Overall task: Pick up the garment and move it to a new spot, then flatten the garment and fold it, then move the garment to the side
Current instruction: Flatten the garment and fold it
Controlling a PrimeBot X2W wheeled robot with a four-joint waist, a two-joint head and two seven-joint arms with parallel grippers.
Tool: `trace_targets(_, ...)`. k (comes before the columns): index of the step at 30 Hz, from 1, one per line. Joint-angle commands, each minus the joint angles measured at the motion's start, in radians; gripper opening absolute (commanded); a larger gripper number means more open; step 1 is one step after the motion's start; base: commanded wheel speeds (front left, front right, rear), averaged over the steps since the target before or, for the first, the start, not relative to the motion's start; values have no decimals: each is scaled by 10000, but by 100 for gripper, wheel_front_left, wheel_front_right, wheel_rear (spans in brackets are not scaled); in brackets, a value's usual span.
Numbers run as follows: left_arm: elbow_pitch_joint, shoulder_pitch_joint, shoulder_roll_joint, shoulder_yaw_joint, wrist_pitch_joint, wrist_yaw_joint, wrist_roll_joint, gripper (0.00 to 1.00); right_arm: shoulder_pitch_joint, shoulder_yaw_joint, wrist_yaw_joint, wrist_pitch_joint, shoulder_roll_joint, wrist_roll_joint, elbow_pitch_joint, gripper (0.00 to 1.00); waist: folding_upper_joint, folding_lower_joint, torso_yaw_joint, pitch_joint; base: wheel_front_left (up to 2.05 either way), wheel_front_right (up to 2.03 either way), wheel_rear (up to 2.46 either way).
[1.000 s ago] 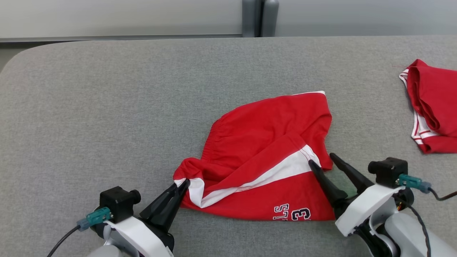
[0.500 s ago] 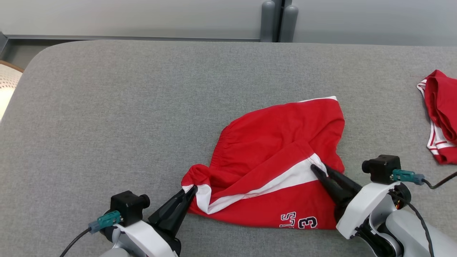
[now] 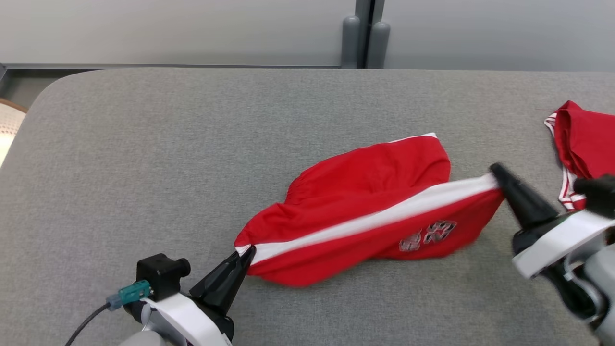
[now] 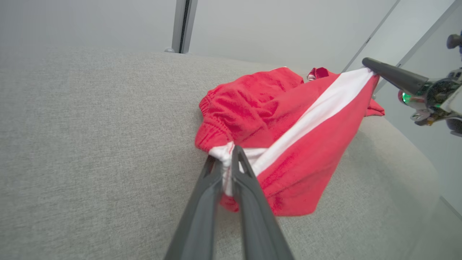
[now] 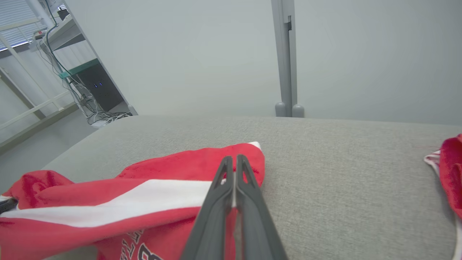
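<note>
The garment [image 3: 365,192] is a pair of red shorts with a white stripe and printed lettering, lying on the grey table [image 3: 192,144]. My left gripper [image 3: 245,252] is shut on its left end, where white cloth [image 4: 226,153] is pinched between the fingers. My right gripper [image 3: 495,170] is shut on the stripe's right end and holds it lifted off the table. The stripe [image 5: 144,202] is stretched taut between the two grippers, with the rest of the shorts [image 4: 252,104] sagging behind. In the left wrist view the right gripper [image 4: 366,63] shows at the upper right.
Another red garment [image 3: 584,139] with white trim lies at the table's right edge, close behind my right arm. A grey post [image 3: 364,33] stands behind the table's far edge. A pale round object [image 3: 8,122] sits off the table's left corner.
My right gripper shut on the stripe's end, then lifted it up and to the right, pulling the stripe straight. The left gripper kept its hold. The camera has shifted.
</note>
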Motion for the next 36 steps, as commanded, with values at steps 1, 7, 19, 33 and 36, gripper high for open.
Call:
trace_targets(1,-115,-74,124,96,77,-115,-139,0,-176,-302,-7,-144,-194,11,-188,0,0,0,-138,-1,0,0,0)
trace_targets(7,-1048,-1031,519,444,1018,-619,-1020,0,-743,-1656,-16,-261,-772,-302,-750,0,0,0,-496,392,0,0,0)
trace_targets(19,-1589,-6536,501,1948,4348,-918,-3046,0,-5250,-2592,-15,157,-418,-1907,-45,0,0,0,-1164,2280,0,0,0)
trace_targets(33,875,-10445,-1072,1109,1374,-1019,-1024,0,-8224,-4670,-15,-297,797,-5519,-99,0,0,0,-1443,3341,0,0,0)
trace_targets(36,534,-9480,-477,385,802,-1021,-1049,0,-6852,-5042,-15,-298,876,-5589,-851,0,0,0,-1446,3205,0,0,0)
